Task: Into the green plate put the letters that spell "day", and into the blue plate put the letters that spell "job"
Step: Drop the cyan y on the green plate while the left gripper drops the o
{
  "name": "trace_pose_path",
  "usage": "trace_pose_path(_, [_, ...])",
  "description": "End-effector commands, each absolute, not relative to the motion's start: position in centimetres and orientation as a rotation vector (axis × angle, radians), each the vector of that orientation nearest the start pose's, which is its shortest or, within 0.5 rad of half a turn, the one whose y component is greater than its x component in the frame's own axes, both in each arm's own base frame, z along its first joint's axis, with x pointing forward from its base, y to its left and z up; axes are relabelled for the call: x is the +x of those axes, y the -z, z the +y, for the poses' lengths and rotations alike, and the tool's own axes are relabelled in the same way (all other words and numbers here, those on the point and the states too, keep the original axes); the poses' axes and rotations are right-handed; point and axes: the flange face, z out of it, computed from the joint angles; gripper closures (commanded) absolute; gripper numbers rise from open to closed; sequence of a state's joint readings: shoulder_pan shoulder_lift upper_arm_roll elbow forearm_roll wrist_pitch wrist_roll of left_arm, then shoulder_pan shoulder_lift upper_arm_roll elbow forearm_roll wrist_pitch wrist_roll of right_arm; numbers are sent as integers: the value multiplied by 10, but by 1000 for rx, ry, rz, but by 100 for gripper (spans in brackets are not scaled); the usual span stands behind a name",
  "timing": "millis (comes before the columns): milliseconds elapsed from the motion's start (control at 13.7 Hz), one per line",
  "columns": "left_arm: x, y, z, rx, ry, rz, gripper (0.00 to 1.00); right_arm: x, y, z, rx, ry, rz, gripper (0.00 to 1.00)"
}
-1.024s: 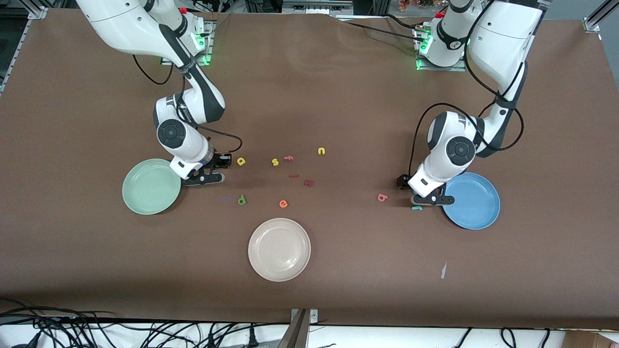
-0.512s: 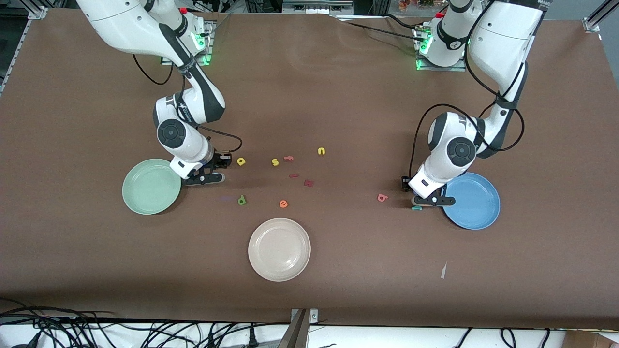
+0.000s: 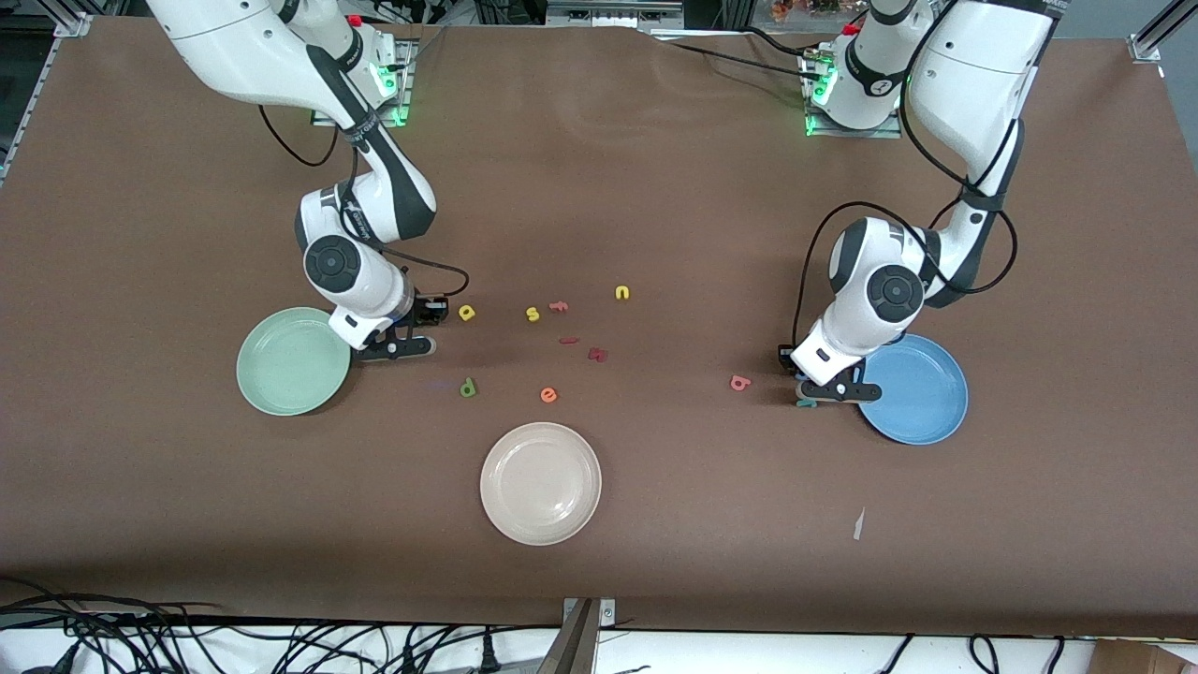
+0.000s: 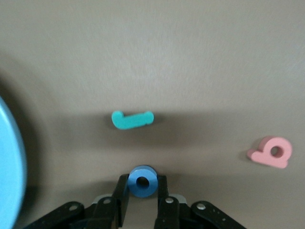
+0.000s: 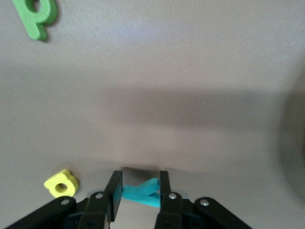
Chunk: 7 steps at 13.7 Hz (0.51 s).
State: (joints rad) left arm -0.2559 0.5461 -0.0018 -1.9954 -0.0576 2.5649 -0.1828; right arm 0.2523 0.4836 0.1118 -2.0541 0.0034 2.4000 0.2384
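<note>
Beside the blue plate (image 3: 915, 388), the left gripper (image 4: 143, 191) is down at the counter (image 3: 655, 187), jaws clamped on the blue "o" (image 4: 142, 181) with its hole facing the wrist camera. Just past it the teal "j" (image 4: 132, 119) lies flat, long axis crosswise to the jaws. Near the green plate (image 3: 292, 360), the right gripper (image 5: 141, 188) pinches the teal "y" (image 5: 142, 193).

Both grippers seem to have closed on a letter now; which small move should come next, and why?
Probably lift. The left gripper is shut on the blue "o" beside the blue plate; the right gripper is shut on the teal "y" beside the green plate. Both letters look low at the table.
</note>
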Motion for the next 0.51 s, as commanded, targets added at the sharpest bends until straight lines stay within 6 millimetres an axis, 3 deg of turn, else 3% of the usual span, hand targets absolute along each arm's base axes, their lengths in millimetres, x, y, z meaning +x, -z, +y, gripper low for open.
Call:
trace_pose_path(0, [596,-243,-137,-3192,40,28,98,570,-217,202,-3127,-284,-137,76])
trace_pose_path(146, [600,-266,-108,-3192,41,63,98,591,-239,184,-3133,-299,-77,76])
trace_pose_path(439, [606,-265,-39,-3178,40,253,95,622,-249,121,-3133,-269,58,76])
